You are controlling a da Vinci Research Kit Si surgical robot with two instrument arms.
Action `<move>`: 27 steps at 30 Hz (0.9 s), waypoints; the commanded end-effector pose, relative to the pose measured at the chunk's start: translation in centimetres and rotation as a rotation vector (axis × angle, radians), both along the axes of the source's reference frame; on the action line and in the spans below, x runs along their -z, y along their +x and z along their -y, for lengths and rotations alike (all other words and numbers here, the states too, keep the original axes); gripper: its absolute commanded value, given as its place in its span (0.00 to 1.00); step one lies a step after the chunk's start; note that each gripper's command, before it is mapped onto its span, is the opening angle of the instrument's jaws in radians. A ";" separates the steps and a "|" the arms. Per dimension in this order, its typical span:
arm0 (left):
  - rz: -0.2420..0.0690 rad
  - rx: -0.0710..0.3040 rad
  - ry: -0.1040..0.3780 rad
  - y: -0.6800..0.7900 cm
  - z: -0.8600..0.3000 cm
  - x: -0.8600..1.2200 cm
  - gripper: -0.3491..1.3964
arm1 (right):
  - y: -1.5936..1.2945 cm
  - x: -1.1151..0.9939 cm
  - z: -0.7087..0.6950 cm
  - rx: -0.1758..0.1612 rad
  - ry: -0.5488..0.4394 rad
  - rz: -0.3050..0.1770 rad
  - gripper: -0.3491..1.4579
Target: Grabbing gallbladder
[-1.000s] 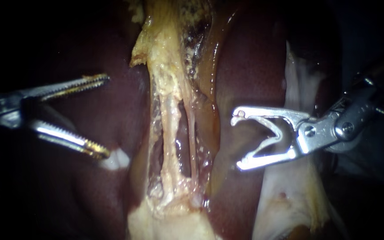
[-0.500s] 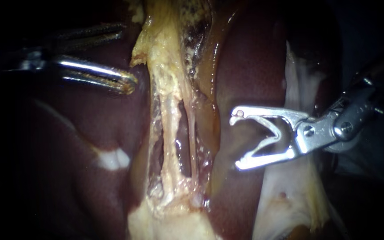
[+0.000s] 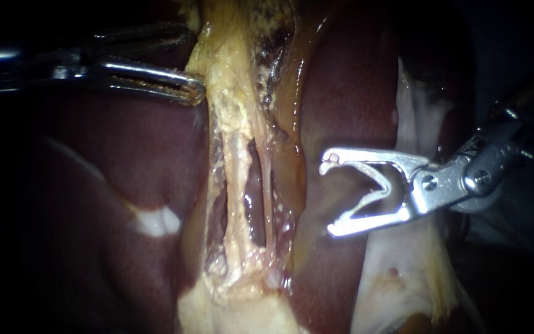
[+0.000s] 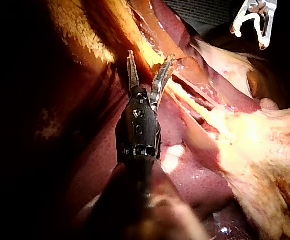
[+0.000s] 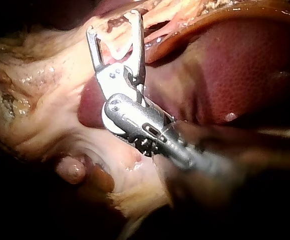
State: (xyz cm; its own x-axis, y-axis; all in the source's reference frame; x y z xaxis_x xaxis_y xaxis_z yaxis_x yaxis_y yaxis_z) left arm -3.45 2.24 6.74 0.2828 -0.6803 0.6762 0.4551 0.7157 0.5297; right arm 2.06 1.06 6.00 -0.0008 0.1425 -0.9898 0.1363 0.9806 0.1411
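Note:
The gallbladder [image 3: 233,43] is the yellowish, fat-crusted tissue running down from the top centre, with an amber sheen on its right side. Below it, two pale tubes [image 3: 237,179] stretch down to fatty tissue. My left instrument [image 3: 196,62] comes in at the upper left; its jaws are open, tips at the gallbladder's left edge. In the left wrist view the left instrument [image 4: 151,59] has a strip of the gallbladder [image 4: 152,56] between its parted jaws. My right instrument [image 3: 332,195] hovers open over the liver [image 3: 347,93], right of the tubes, holding a pale clip between its jaws. The right instrument [image 5: 113,22] also shows open in its wrist view.
Dark red liver [image 3: 125,161] lies on both sides of the tubes, with a white spot [image 3: 156,221] on the left lobe. Pale membrane [image 3: 403,272] hangs under the right instrument. My right instrument [image 4: 252,17] shows far ahead in the left wrist view.
My left instrument has moved from the lower left liver up and rightward to the gallbladder's left edge, its jaws narrower than before. The right instrument has stayed in place.

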 end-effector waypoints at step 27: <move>-0.046 0.000 0.146 0.11 -0.01 -0.11 0.00 | 0.00 0.00 0.00 0.000 0.000 0.000 0.53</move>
